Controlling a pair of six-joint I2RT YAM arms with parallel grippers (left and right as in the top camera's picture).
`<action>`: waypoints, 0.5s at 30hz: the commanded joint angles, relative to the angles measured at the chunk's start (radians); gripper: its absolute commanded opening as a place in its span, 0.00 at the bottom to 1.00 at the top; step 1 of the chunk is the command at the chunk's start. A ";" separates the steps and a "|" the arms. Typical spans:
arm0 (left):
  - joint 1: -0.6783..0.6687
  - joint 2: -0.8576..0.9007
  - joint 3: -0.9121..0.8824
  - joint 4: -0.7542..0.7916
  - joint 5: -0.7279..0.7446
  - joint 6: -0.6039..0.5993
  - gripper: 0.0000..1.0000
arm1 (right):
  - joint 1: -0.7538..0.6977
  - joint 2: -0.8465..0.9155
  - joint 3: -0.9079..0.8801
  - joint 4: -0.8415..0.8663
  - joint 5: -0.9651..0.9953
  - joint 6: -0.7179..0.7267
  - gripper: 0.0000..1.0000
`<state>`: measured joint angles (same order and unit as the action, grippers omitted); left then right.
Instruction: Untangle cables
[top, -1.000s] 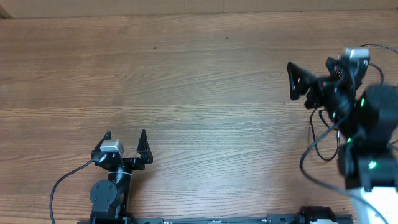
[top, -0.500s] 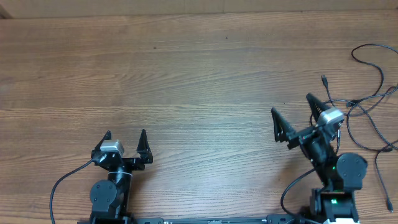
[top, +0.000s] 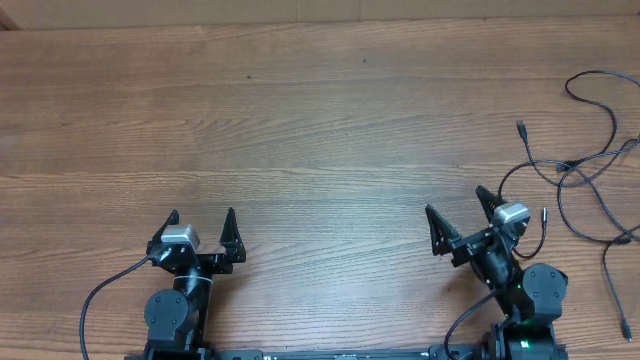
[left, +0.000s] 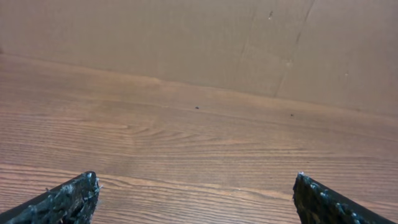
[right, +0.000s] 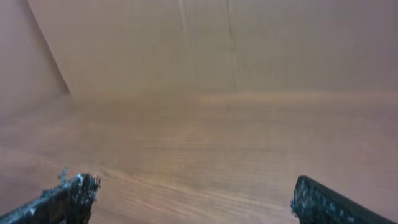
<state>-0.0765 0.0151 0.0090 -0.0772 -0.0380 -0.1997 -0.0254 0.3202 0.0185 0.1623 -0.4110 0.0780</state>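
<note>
The cables (top: 563, 166) lie on the wooden counter (top: 300, 120) at its far right side, a loose spread of thin black strands that cross each other in several places and run off the right edge of the overhead view. One small plug end points toward the middle of the counter, and one strand curves in close to the right gripper (top: 455, 203); whether it touches that gripper's finger cannot be told. The right gripper is held up in the air near the front edge of the counter, angled toward the left, with its two fingers spread wide and nothing between them. Its own wrist view shows the same: the right gripper (right: 193, 183) has a fingertip at each lower corner and only blurred bare wood between. The left gripper (top: 202, 215) is near the front edge on the left side, well apart from the cables, pointing away across the counter. Its fingers are also wide apart and hold nothing; in the wrist view the left gripper (left: 194, 183) frames bare wood grain.
</note>
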 joint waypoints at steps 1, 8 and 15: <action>0.006 -0.011 -0.003 0.001 0.005 0.023 1.00 | 0.003 -0.066 -0.011 -0.078 0.032 0.002 1.00; 0.006 -0.011 -0.003 0.001 0.005 0.023 1.00 | 0.004 -0.152 -0.011 -0.220 0.044 0.002 1.00; 0.006 -0.011 -0.003 0.001 0.005 0.023 0.99 | 0.007 -0.206 -0.011 -0.220 0.052 0.002 1.00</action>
<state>-0.0765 0.0151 0.0090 -0.0772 -0.0380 -0.1997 -0.0254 0.1497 0.0185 -0.0616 -0.3820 0.0784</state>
